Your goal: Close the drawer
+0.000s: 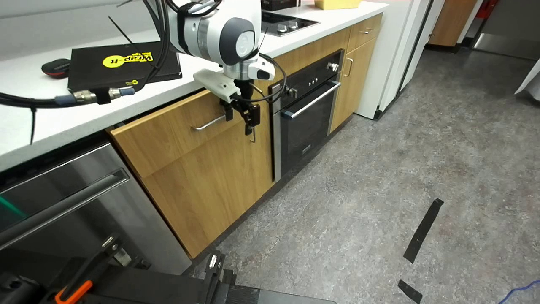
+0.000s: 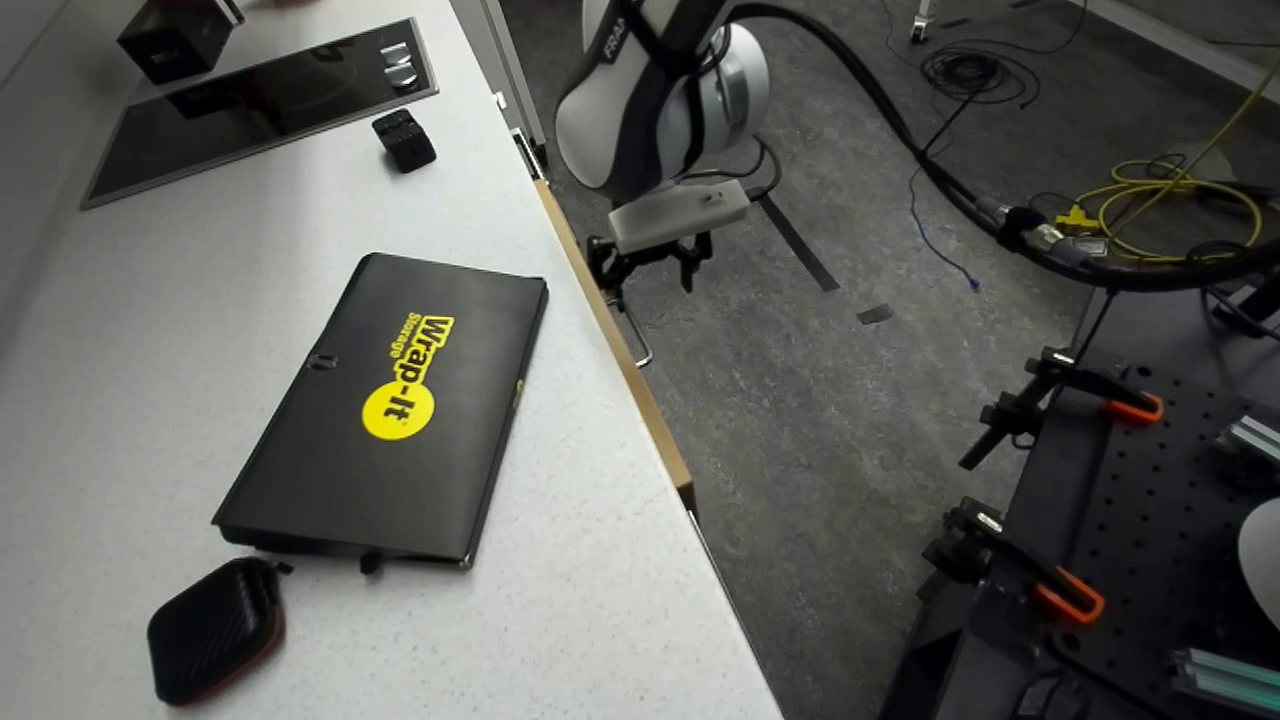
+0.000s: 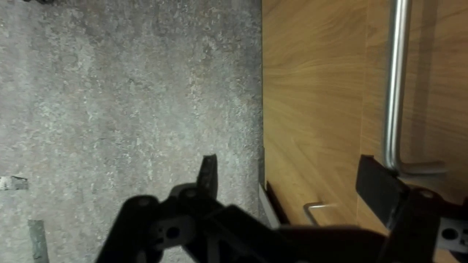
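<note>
The drawer (image 1: 168,137) has a light oak front. It stands slightly out from under the counter, with a narrow dark gap behind its top edge. The drawer's top edge shows beyond the counter in an exterior view (image 2: 640,390), and its front fills the right of the wrist view (image 3: 446,95). The silver bar handle (image 1: 209,123) also shows in the wrist view (image 3: 396,84). My gripper (image 1: 239,120) is open and empty in front of the drawer, near the handle's oven-side end. In the wrist view (image 3: 287,159) one finger is close beside the handle; touching cannot be told.
A cupboard door (image 1: 211,198) with a handle lies below the drawer. The oven (image 1: 306,122) and a steel appliance (image 1: 93,211) flank it. A black case (image 2: 390,410) lies on the white counter (image 2: 580,600). A black table (image 2: 1150,500) with clamps stands opposite.
</note>
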You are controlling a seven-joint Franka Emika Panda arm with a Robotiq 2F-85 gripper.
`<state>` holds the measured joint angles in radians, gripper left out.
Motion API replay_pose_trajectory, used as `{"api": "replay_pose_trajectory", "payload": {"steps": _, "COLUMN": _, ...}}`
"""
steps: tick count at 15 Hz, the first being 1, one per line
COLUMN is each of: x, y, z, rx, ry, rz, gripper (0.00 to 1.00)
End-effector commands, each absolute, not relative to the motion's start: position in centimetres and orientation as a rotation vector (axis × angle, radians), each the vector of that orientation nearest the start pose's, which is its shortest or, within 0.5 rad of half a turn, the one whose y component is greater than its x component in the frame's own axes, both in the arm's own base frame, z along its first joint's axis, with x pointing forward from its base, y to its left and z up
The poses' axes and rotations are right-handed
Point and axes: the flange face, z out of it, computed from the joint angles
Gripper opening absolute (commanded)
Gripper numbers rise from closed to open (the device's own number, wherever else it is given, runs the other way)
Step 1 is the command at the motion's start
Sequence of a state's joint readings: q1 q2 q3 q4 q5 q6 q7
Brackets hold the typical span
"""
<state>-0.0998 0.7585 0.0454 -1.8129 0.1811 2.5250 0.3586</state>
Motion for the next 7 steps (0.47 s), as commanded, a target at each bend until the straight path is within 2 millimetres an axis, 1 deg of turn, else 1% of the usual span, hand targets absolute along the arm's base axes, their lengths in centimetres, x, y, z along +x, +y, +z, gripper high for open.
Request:
{"api": "replay_pose_trajectory", "payload": {"steps": 1, "x": 66.9, "y": -0.1, "z": 9.1, "rx": -2.855, "ry": 0.758, "rz": 0.214, "gripper": 1.00}}
{"api": "replay_pose_trajectory", "payload": {"steps": 2, "x": 66.9, "y": 0.2, "z": 9.2, "rx": -2.886, "ry": 0.776, "rz": 0.244, "gripper": 1.00}}
{"api": "replay_pose_trajectory", "payload": {"steps": 3, "x": 65.9, "y": -1.5, "z": 10.2, "rx": -2.888, "ry": 0.802, "rz": 0.170, "gripper": 1.00}}
{"api": "replay_pose_trajectory", "payload": {"steps": 7, "x": 66.4, "y": -1.6, "z": 9.8, "rx": -2.895, "ry": 0.799, "rz": 0.208, "gripper": 1.00}}
